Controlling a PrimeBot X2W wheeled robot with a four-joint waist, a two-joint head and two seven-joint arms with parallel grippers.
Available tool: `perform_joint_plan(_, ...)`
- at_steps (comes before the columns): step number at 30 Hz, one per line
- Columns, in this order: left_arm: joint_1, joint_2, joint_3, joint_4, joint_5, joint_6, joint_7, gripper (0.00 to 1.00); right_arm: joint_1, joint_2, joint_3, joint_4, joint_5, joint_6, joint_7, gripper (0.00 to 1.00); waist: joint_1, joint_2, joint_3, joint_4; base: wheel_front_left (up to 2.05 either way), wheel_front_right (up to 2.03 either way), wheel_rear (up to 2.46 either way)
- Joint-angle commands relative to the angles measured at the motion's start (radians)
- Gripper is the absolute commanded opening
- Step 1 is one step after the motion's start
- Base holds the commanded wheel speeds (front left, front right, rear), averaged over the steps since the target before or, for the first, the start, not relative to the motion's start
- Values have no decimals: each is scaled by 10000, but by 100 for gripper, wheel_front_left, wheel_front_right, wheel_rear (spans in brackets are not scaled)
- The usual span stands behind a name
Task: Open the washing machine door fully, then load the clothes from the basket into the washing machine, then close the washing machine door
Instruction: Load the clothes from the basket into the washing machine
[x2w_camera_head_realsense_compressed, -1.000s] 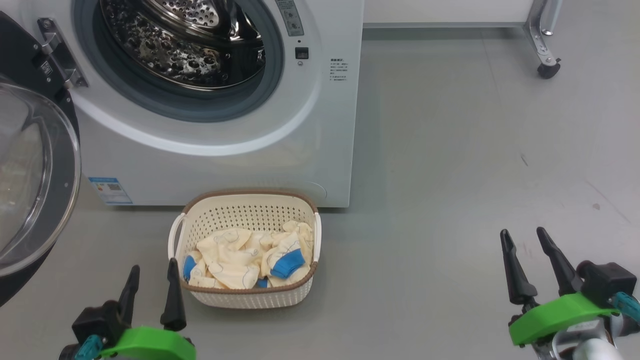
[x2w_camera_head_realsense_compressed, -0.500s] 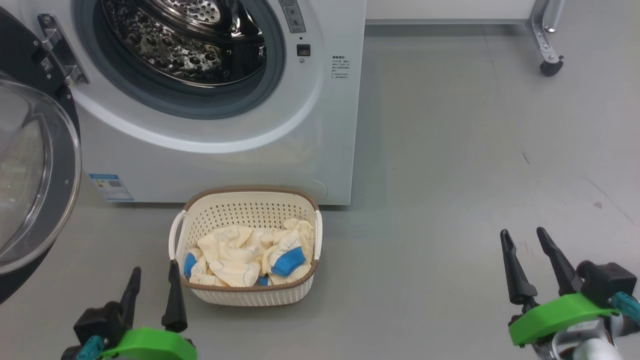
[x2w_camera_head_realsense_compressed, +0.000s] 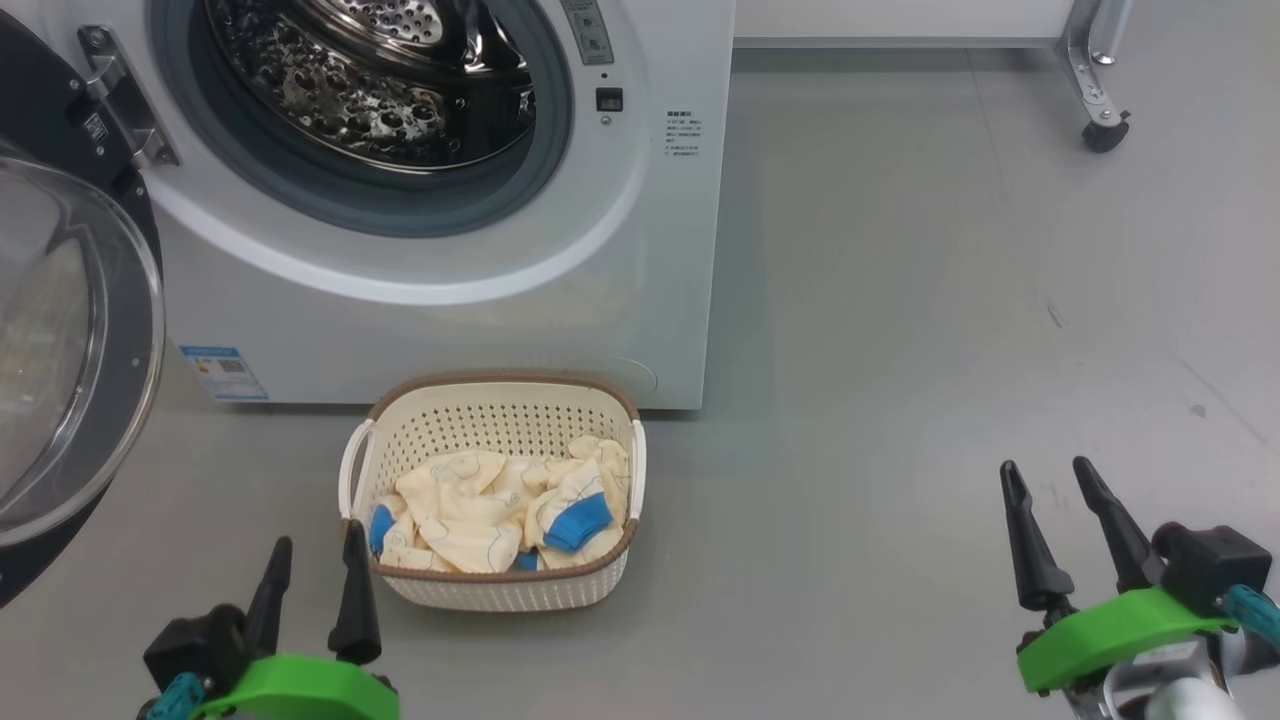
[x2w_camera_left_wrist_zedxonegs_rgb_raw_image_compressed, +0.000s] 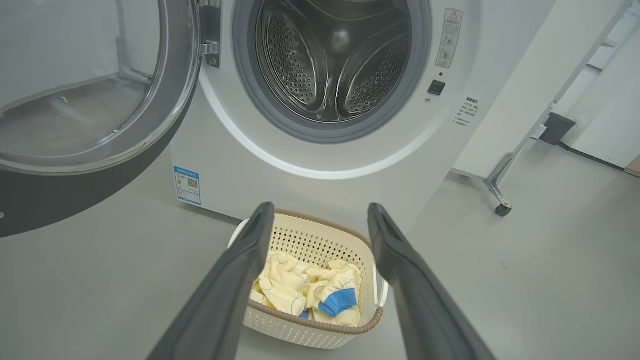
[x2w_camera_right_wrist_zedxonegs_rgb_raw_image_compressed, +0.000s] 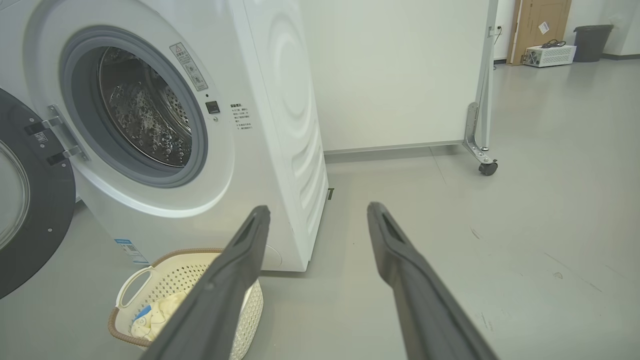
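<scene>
Head view: left hand (x2w_camera_head_realsense_compressed: 319, 537), right hand (x2w_camera_head_realsense_compressed: 1044, 466) spread; writing on blue label (x2w_camera_head_realsense_compressed: 212, 373) seems illegible.

Pointing the two dark fingers of the left gripper (x2w_camera_head_realsense_compressed: 318, 535) up from the lower left, spread wide, with nothing between them. Doing the same with the right gripper (x2w_camera_head_realsense_compressed: 1044, 463) at the lower right, far from the left one, fingers leaning a little to the left. Wearing a green part (x2w_camera_head_realsense_compressed: 1110, 620) at each wrist. Showing a bit of pale arm (x2w_camera_head_realsense_compressed: 1182, 700) under the right one.
</scene>
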Motion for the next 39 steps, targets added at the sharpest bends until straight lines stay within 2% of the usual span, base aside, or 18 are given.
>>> perform_joint_plan(1, -399, 145, 365, -388, -12, -32, -141, 100, -312, -216, 180, -271, -4, -27, -107, 100, 0, -1, 1, 5, 35, -35, 0)
perform_joint_plan(12, -348, 179, 499, -489, 39, -32, -141, 100, -286, -222, 167, -269, -16, -27, -107, 100, 0, -1, -12, 74, 128, -128, 0)
perform_joint_plan(23, -329, -62, 884, -497, 696, -32, -141, 100, -287, -261, 180, -248, -29, -27, -107, 100, 0, -1, -70, 185, 163, -163, 0)
perform_joint_plan(39, -273, -158, 712, -379, 777, -33, -141, 100, -270, -313, 204, -261, -40, -27, -107, 100, 0, -1, -40, 193, 22, -22, 0)
